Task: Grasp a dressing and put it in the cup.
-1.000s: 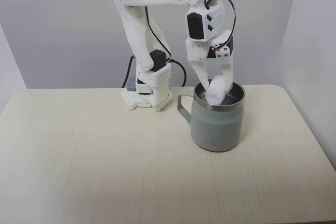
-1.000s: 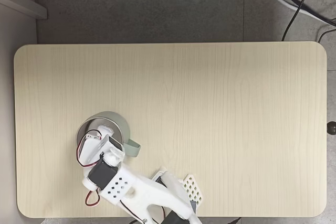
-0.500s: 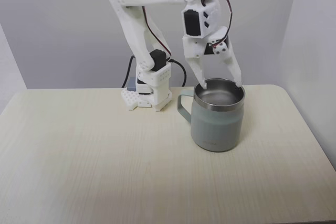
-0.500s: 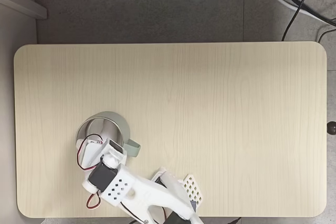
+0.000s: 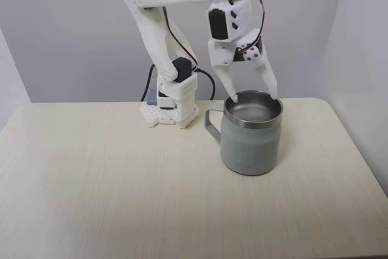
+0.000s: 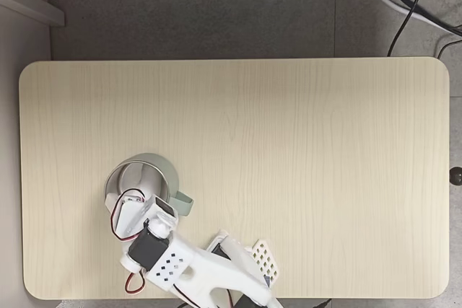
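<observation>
White robot gripper [image 5: 255, 96] is seen w/ fingers spread wide & empty, tips just above the steel rim of the cup [image 5: 250, 142]. Cup stands upright on the table [image 5: 109, 180], handle toward the arm base. Dressing can't be made out; cup interior is mostly hidden.

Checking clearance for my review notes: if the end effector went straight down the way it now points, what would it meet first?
Probably the cup: the open end effector points down over its mouth, fingertips near the steel rim. Whether they would clear the rim is unclear.
</observation>
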